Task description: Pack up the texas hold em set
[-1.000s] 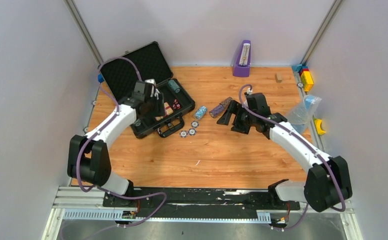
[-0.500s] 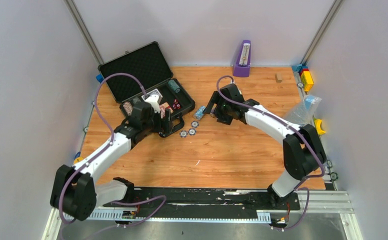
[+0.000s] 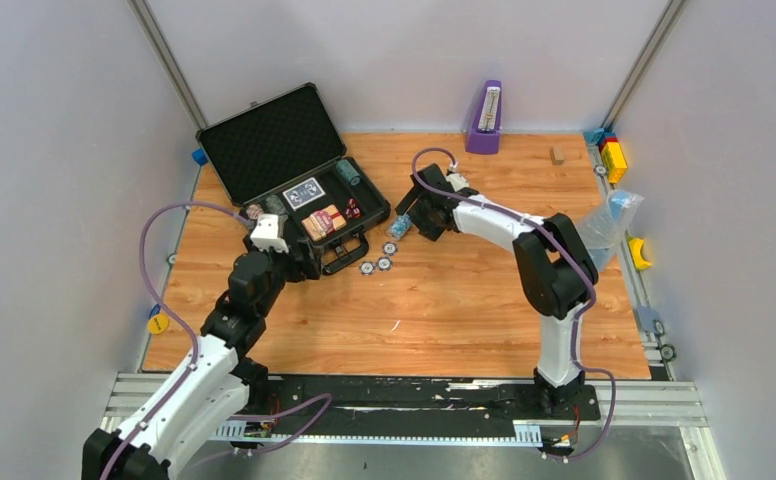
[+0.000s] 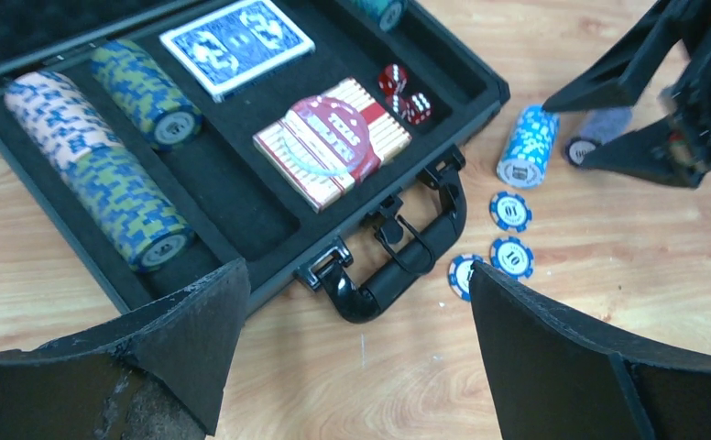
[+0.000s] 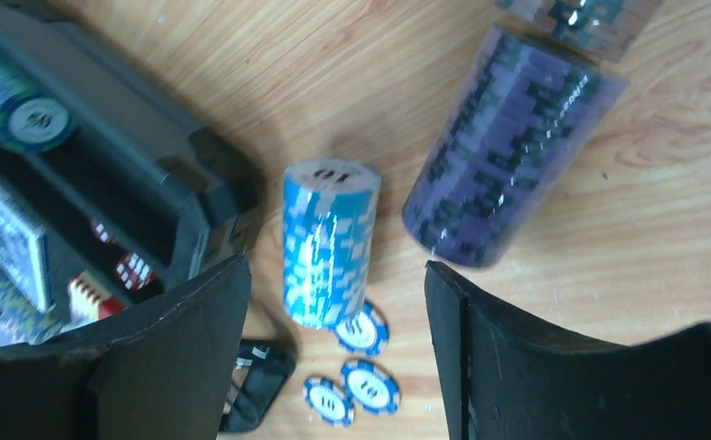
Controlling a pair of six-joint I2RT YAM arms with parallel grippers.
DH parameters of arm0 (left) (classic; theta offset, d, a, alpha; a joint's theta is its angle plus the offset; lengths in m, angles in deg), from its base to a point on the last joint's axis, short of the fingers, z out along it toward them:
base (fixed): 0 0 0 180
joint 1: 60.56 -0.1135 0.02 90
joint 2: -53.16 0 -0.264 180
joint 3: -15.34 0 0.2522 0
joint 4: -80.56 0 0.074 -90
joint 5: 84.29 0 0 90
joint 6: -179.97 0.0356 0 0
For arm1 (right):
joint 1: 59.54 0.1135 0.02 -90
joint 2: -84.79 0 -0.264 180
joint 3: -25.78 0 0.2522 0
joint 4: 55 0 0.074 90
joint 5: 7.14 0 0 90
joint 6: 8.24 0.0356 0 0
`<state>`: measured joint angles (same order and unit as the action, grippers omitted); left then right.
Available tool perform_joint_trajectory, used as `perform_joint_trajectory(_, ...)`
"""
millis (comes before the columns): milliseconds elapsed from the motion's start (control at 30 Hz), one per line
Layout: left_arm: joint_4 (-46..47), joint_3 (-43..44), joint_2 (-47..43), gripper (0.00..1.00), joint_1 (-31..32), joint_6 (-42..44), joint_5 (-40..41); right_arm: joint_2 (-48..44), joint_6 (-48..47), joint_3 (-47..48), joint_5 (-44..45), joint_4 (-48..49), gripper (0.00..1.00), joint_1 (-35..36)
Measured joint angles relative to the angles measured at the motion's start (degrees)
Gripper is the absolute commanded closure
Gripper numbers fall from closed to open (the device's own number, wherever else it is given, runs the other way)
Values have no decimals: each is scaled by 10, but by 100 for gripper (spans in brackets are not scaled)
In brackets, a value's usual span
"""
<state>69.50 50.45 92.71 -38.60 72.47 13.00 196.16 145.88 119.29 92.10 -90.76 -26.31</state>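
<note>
Both gape — left claw empty | right claw astride blue roll | purple roll blurred — markings unreadable

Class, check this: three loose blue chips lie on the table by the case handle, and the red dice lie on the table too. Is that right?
Not quite. The dice sit inside the case, beside the red deck, as the left wrist view shows. The three loose blue chips do lie on the table by the handle.
</note>
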Motion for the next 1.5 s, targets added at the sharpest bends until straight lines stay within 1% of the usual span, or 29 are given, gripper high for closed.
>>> perform_joint_trajectory(100,10,-15,-38,4,0,-3,22,41,8,22,-2,-1,34,0)
perform_joint_trajectory(167,12,-21,-58,4,0,-6,41,71,9,43,-7,0,42,0)
perform_joint_trajectory(200,12,-23,-66,5,0,-7,50,85,9,55,-11,0,50,0)
perform_joint_trajectory(233,12,-25,-72,5,0,-9,57,93,6,69,-14,2,64,0)
perform_joint_trajectory(267,12,-27,-79,5,0,-11,64,98,-1,77,-14,2,73,0)
perform_joint_trajectory(300,13,-28,-85,5,0,-12,69,103,-5,82,-18,5,80,0)
perform_joint_trajectory(400,14,-33,-97,5,0,-14,79,103,-21,82,-23,5,88,0)
perform_joint_trajectory(500,14,-33,-100,5,0,-14,85,86,-44,64,-22,6,89,-1)
perform_joint_trajectory(533,13,-33,-100,5,0,-14,85,75,-56,55,-22,0,92,-1)
perform_joint_trajectory(567,13,-33,-100,5,0,-14,85,66,-70,51,-22,-7,94,-1)
perform_joint_trajectory(700,13,-33,-101,6,0,-12,78,25,-163,52,-34,-17,96,-2)
perform_joint_trajectory(767,14,-33,-102,6,0,-12,71,10,-214,65,-50,-18,96,-3)
perform_joint_trajectory(900,14,-34,-102,6,0,-12,62,11,-329,123,-111,-11,100,-5)
perform_joint_trajectory(1000,14,-34,-101,6,0,-10,58,35,-413,195,-155,-5,98,-5)
perform_joint_trajectory(1100,14,-35,-101,6,0,-8,53,66,-471,250,-168,17,97,-4)
perform_joint_trajectory(1233,22,-42,-102,6,0,-3,48,114,-525,300,-175,29,97,-2)
perform_joint_trajectory(1367,27,-42,-103,6,0,-1,48,162,-569,325,-181,36,96,0)
perform_joint_trajectory(1467,30,-42,-103,6,0,-1,48,198,-597,338,-183,41,91,1)
perform_joint_trajectory(1500,31,-42,-102,6,0,-1,47,211,-606,344,-183,41,86,2)
